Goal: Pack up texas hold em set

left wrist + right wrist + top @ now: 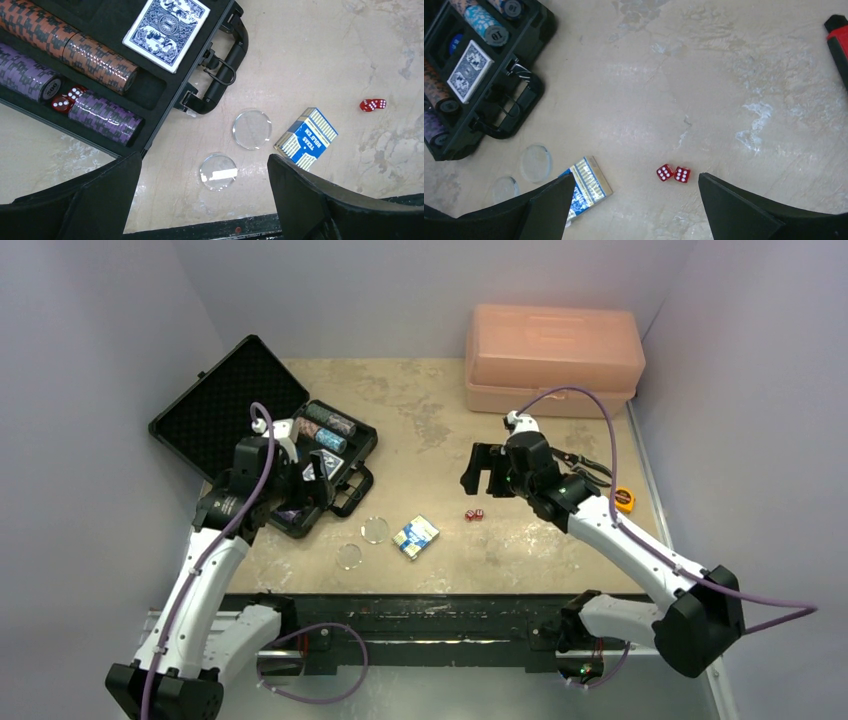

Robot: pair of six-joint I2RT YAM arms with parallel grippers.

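Observation:
The black briefcase [225,400] lies open at the left, its foam lid tipped back. In the tray [172,95] lie orange chip rows [95,59], purple chip rows [105,116], two red dice [67,99] and a blue card deck [166,31]. On the table a second blue deck box [416,535] lies beside two clear discs [252,129] [218,171] and a pair of red dice [673,173]. My left gripper [204,165] hangs open above the tray, by the case's handle [227,65]. My right gripper [636,180] hangs open above the table, near the dice pair, holding nothing.
A pink plastic toolbox [553,358] stands at the back right. Pliers and a yellow tape measure [624,500] lie at the right, behind my right arm. A black rail [420,610] runs along the table's near edge.

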